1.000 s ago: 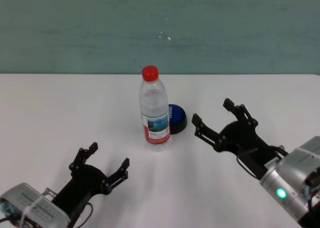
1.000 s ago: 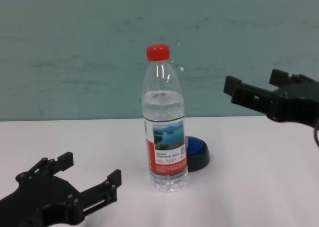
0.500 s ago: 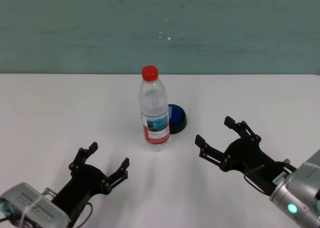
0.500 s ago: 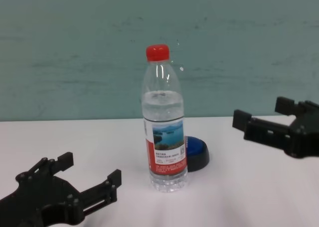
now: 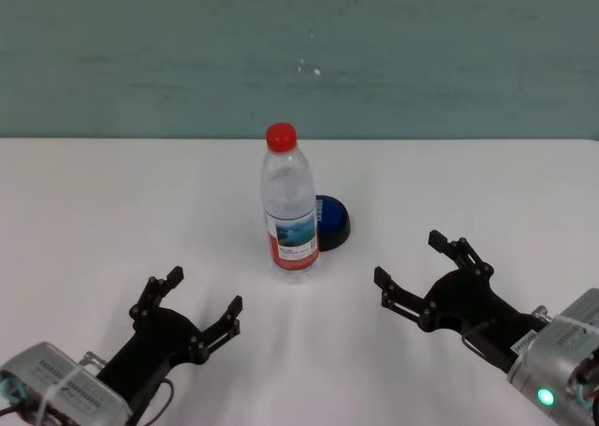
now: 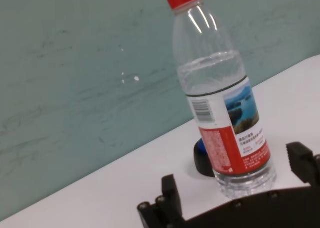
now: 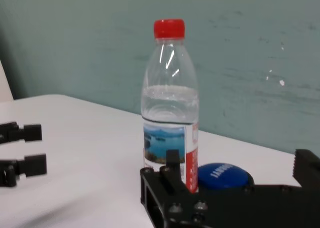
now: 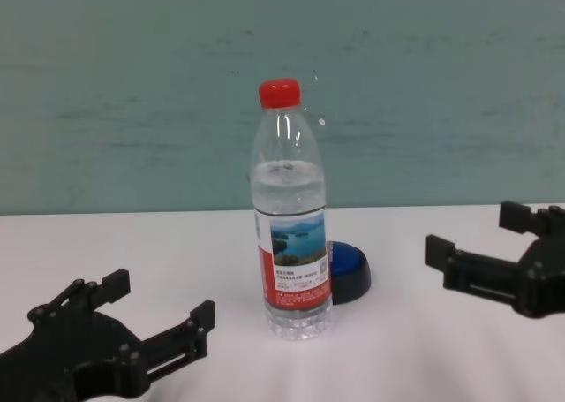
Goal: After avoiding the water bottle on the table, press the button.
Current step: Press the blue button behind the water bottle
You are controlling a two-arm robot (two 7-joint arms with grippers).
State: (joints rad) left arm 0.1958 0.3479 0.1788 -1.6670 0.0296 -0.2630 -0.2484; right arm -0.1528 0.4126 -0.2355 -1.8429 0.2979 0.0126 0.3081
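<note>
Clearance around the water bottle (image 5: 288, 208) is what the step in hand calls for. The bottle stands upright near the middle of the table (image 5: 103, 211), and the button (image 5: 331, 222) sits just behind it toward the robot's right, partly hidden by the bottle's label. The right gripper (image 5: 428, 266) is held low over the table, well apart from both, with its fingers spread and nothing between them. The button is best approached from the right side, so that the bottle is never crossed, and pressed squarely from above on its blue dome. The left gripper (image 5: 198, 301) is parked near the table's front edge, likewise spread and empty.
</note>
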